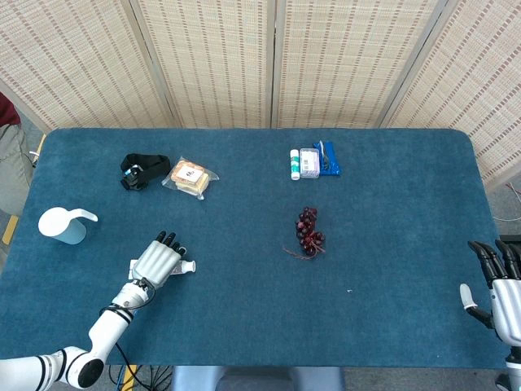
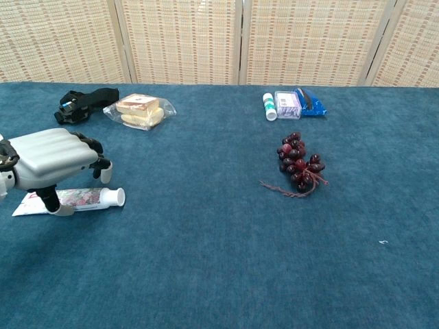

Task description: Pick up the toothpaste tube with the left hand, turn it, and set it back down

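Near the desk's (image 1: 244,342) front left edge, one toothpaste tube (image 2: 79,199) lies flat on the blue cloth, cap pointing right, under the left hand (image 2: 46,159). That hand arches over it with its fingers (image 2: 104,175) curled down around the tube; whether they actually clamp it I cannot tell. The printing on the tube is too small to read. The right hand (image 1: 498,293) sits at the front right corner, fingers apart, holding nothing. A wide stretch of bare cloth lies between the two hands and along the front edge. Toward the back are one black strap (image 1: 144,170), one bagged snack (image 1: 190,177) with an unreadable label, and a small cluster of toiletries (image 1: 313,163). One bunch of grapes (image 1: 308,231) lies mid-desk, and one white dispenser (image 1: 63,224) stands near the left edge.
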